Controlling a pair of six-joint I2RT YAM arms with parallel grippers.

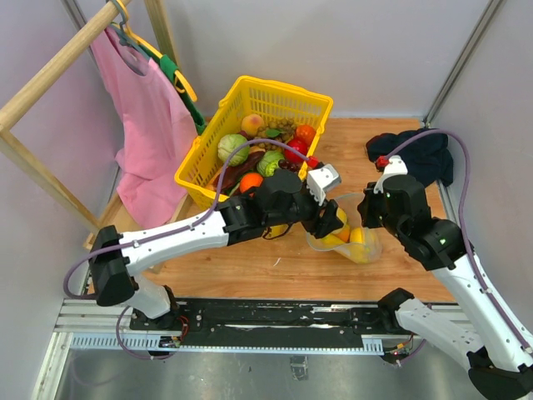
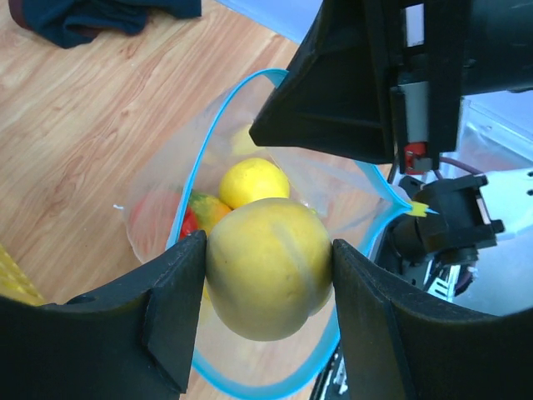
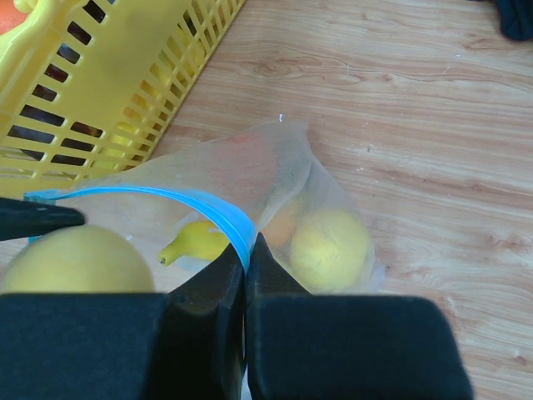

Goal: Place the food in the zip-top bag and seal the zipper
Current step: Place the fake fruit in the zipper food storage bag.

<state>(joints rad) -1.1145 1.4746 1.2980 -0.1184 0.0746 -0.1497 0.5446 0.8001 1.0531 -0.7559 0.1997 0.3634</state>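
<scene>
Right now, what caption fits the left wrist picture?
Left gripper holds a yellow fruit over the open zip-top bag.

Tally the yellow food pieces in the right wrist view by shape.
Round: 2, the pale yellow fruit in the left pincer and the yellow lemon inside the clear plastic zip-top bag.
Curved: 1, the small yellow banana.
Total: 3.
</scene>
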